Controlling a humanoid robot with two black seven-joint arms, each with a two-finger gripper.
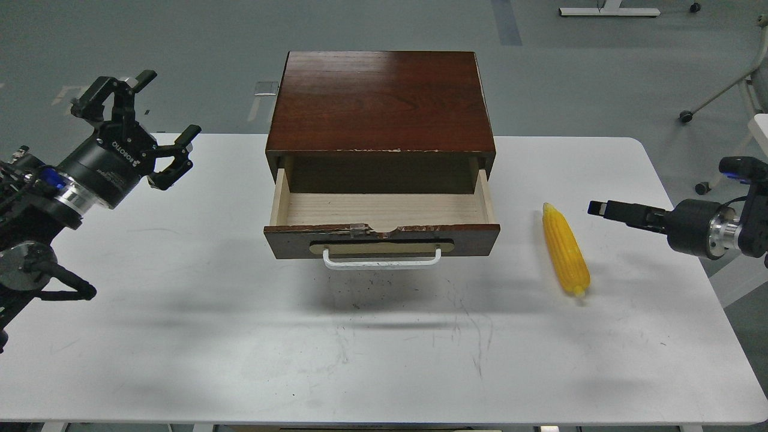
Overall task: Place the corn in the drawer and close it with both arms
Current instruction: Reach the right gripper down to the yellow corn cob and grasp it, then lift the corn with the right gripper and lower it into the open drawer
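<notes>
White table (pixel 240 360) — scuffed; grey floor (pixel 180 36) behind it.

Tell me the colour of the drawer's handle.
White; the handle shows clearly in the head view.

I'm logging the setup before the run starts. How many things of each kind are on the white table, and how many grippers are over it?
Corn: 1
Wooden cabinet with its open drawer: 1
Grippers, left gripper and right gripper: 2
Total: 4
</notes>
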